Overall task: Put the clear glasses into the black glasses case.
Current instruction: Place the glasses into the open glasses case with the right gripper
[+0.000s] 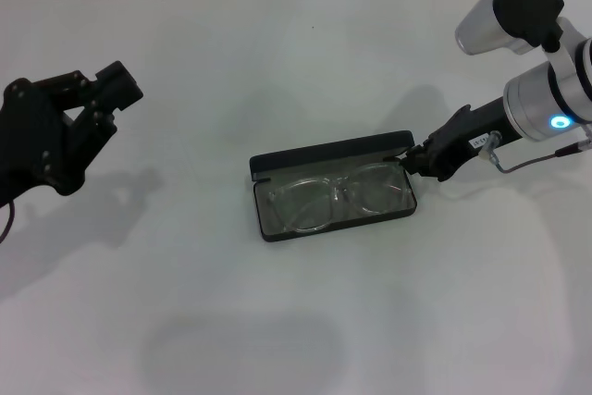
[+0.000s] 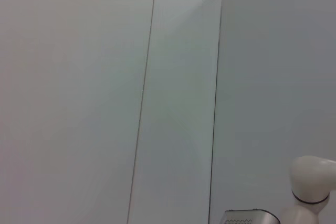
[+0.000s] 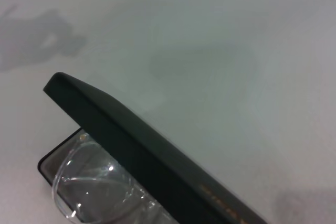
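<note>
The black glasses case (image 1: 335, 216) lies open near the table's middle, its grey lining showing. The clear glasses (image 1: 338, 197) rest inside the tray, lenses up. The case's lid (image 1: 328, 156) stands tilted behind the tray. In the right wrist view the lid (image 3: 136, 150) slants over the clear glasses (image 3: 89, 187), with small orange lettering near its end. My right gripper (image 1: 413, 160) is at the tray's right end, at the glasses' frame. My left gripper (image 1: 109, 88) hangs raised at the far left, well away from the case.
The case lies on a white table (image 1: 277, 321). Behind the table is a pale wall (image 2: 105, 98), which fills the left wrist view. My right arm's silver wrist (image 1: 546, 99) reaches in from the upper right.
</note>
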Tool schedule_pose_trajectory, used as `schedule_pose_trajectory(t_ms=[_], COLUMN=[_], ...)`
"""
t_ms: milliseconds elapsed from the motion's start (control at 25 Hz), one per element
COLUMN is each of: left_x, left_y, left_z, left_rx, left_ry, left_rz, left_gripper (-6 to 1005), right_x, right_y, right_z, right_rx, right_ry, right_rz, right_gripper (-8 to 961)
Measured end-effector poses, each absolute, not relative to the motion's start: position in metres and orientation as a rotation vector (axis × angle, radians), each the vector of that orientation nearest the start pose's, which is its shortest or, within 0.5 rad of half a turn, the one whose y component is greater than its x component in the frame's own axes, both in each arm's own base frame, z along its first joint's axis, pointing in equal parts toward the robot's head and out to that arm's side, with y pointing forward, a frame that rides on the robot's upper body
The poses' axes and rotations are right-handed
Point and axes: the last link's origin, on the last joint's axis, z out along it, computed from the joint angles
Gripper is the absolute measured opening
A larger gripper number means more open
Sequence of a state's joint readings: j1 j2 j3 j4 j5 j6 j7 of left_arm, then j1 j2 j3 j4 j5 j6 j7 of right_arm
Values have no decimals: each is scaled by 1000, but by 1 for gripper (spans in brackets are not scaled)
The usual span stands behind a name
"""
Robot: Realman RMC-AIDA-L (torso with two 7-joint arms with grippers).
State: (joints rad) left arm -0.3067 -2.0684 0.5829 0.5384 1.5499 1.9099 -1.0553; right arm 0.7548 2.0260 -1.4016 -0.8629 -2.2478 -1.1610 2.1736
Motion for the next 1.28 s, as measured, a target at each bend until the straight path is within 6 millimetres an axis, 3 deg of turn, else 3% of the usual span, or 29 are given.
schedule_pose_trajectory(t_ms=[1280], left_x=[-279], left_y=[258], left_z=[48], left_rx=[-2300], left_ry=[-327], left_rz=[-1337], left_gripper=[99], right_x=[184], right_y=[396], right_z=[-54], right_rx=[-2815], right_ry=[642], right_rz=[-130], right_gripper=[130])
